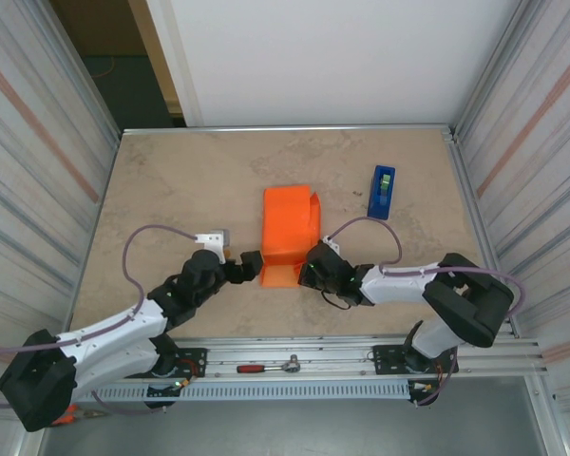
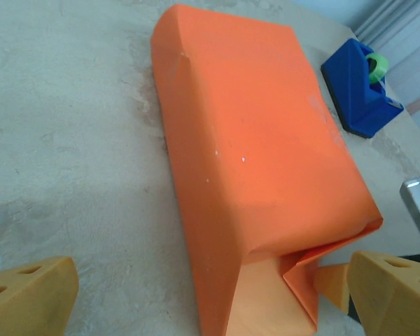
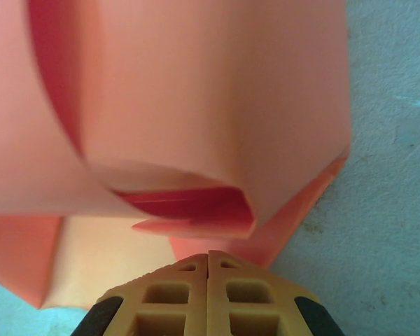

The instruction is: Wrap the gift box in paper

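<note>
no readable text, labels or signs

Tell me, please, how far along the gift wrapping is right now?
Done: the paper is folded over the top and sides, hiding the gift box. In hand: the near end is loose flaps; the shut right hand is at them, the left hand open beside the corner. Left: closing the ends and probably taping; the tape dispenser stands apart.

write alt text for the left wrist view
A bright orange sheet of paper lies folded into a box-shaped parcel on a beige stone-look table, its near end loose. The left gripper stands wide open before it; a blue plastic tape dispenser sits upper right.
</note>
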Available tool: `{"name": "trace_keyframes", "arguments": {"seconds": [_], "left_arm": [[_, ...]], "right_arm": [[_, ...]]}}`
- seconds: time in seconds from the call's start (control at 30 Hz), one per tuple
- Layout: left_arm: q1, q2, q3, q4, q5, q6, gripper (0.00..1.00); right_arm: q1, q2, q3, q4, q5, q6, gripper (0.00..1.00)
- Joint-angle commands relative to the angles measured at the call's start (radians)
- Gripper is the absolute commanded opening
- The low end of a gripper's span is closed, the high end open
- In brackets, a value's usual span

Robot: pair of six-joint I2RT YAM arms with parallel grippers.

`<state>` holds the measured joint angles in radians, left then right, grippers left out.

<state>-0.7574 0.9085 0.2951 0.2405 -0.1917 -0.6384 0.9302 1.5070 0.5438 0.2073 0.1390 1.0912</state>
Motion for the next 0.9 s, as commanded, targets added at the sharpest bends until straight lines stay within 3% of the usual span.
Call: {"name": "trace_keyframes", "arguments": {"seconds": [0.0, 0.17, 0.47, 0.87], "left_arm": [[0.018, -0.001, 0.017, -0.044, -0.001, -0.034, 0.99], [0.03, 0.046, 0.05, -0.111, 0.055, -0.003, 0.95], [0.032, 0.107, 0.065, -0.099, 0.131, 0.04, 0.67], [0.021, 0.2, 0.073, -0.062, 0.194, 0.063, 0.53]], "right_arm": [[0.004, 0.041, 0.009, 0.028, 0.027, 0.027, 0.0], [0.01, 0.031, -0.043, 0.076, 0.022, 0.066, 0.0], [0.01, -0.065, -0.008, -0.028, 0.047, 0.025, 0.0], [-0.008, 0.068, 0.024, 0.042, -0.011, 0.025, 0.0]]}}
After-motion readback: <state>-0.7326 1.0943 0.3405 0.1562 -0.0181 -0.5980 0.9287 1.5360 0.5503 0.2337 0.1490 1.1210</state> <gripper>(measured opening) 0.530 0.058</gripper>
